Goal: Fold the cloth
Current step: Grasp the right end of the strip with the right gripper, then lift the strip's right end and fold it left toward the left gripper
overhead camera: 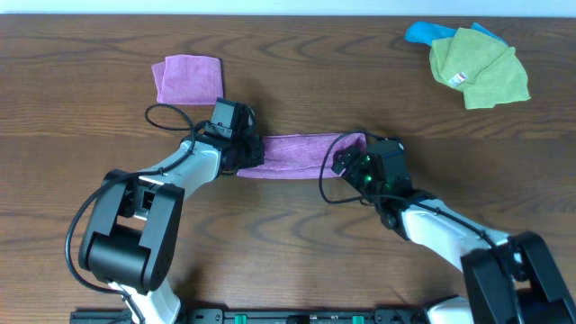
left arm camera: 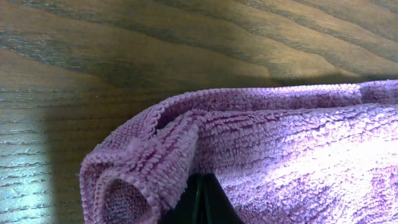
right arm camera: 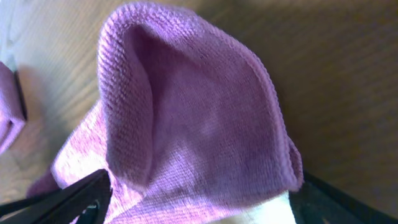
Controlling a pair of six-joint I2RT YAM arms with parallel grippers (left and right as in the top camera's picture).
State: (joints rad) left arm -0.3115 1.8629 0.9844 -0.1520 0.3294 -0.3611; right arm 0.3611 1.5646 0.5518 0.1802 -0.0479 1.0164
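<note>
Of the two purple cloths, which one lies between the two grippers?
The cloth stretched long across the middle, the left gripper at one end and the right gripper at the other. The pinker folded square lies apart, untouched.

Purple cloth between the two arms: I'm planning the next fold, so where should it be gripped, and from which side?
Take the cloth at its two short ends, one gripper coming in from each side. It lies as a narrow band running left to right, so the end corners likely control the whole strip. The left gripper and right gripper sit at those ends.
</note>
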